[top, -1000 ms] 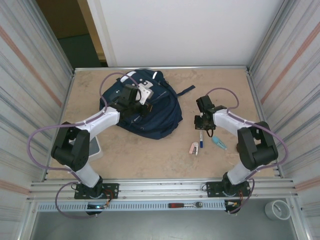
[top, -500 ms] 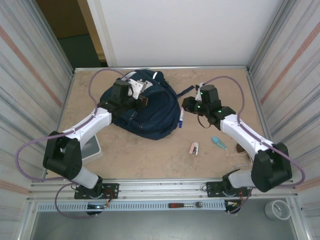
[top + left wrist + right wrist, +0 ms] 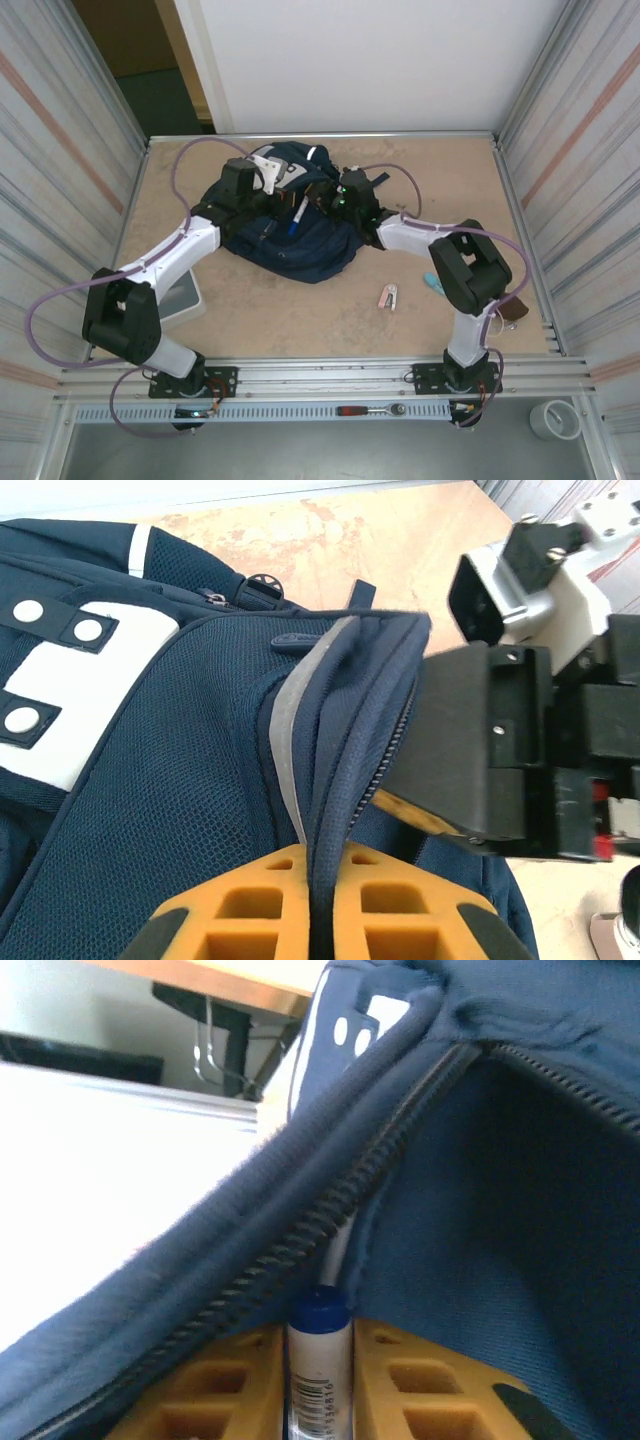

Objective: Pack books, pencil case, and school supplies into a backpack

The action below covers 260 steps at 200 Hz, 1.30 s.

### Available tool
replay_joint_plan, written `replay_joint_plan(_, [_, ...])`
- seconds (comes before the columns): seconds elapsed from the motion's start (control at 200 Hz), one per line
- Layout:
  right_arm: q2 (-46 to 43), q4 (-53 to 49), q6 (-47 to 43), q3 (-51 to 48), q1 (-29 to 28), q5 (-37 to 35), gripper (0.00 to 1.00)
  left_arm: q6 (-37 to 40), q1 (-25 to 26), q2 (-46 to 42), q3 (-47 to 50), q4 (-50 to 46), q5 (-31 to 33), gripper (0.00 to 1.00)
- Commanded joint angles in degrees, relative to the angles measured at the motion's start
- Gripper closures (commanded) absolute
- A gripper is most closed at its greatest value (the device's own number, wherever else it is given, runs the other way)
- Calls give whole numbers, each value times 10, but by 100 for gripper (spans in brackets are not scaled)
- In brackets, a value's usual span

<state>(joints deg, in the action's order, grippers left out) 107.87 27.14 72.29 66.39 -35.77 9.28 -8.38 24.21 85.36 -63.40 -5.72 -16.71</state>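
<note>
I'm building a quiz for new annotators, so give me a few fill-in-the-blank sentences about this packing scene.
The left gripper pinches the backpack's edge beside its ____.
The pen between the right gripper's fingers has a ____ cap.
The pink-and-white item lies on the ____, outside the backpack.
Missing words: zipper; blue; table.

Barcode on the pen (image 3: 320, 1385); digits apparently too blurred to read.

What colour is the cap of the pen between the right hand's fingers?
The cap is dark blue; clearest in right wrist view.
</note>
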Motion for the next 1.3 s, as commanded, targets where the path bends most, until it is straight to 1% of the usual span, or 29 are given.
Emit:
replay_joint_plan(0.0, [30, 21, 31, 40, -6, -26, 64, -12, 2, -44, -29, 57, -21, 100])
replay_joint_plan(0.04, [28, 10, 20, 40, -6, -21, 59, -12, 2, -44, -27, 57, -18, 100])
replay_joint_plan(0.1, [10, -1, 0, 23, -6, -21, 55, -9, 2, -44, -25, 58, -15, 100])
replay_joint_plan(0.19, [-42, -31, -46, -14, -5, -29, 53, -11, -1, -43, -21, 64, -5, 100])
replay_joint_plan(0.296, [-126, -97, -147, -57, -9, -39, 52, -12, -5, -41, -13, 73, -4, 100])
replay_joint_plan(0.341, [-164, -140, -192, -78, -15, -55, 51, -11, -6, -39, -11, 72, -3, 100])
replay_joint_plan(0.386, [-204, -204, -241, -92, -22, -79, 49, -11, -7, -37, -8, 73, 1, 100])
replay_joint_plan(0.441, [-244, -295, -290, -106, -30, -127, 46, -8, -8, -37, -2, 76, 2, 100])
replay_joint_plan(0.501, [-285, -379, -318, -135, -33, -181, 42, -8, -8, -38, 7, 83, 3, 100])
replay_joint_plan(0.601, [-347, -488, -326, -193, -33, -262, 34, -11, -8, -38, 19, 93, 4, 100])
replay_joint_plan(0.666, [-383, -531, -318, -233, -32, -283, 28, -15, -8, -38, 28, 102, 2, 100])
replay_joint_plan(0.726, [-402, -551, -296, -264, -31, -274, 22, -17, -8, -35, 30, 105, 1, 100])
replay_joint_plan(0.802, [-409, -551, -269, -297, -32, -238, 17, -17, -8, -30, 29, 104, 0, 100])
replay_joint_plan(0.852, [-406, -554, -254, -309, -35, -230, 15, -16, -8, -27, 29, 102, 0, 100])
replay_joint_plan(0.977, [-399, -551, -226, -332, -53, -244, 15, -17, -8, -23, 32, 98, -1, 100])
replay_joint_plan(1.072, [-383, -516, -210, -346, -71, -237, 19, -17, -8, -23, 38, 101, -1, 100])
replay_joint_plan(1.172, [-349, -506, -198, -341, -94, -245, 27, -13, -8, -22, 38, 94, -1, 100])
replay_joint_plan(1.298, [-324, -497, -195, -338, -116, -268, 43, -9, -8, -24, 42, 92, -2, 100])
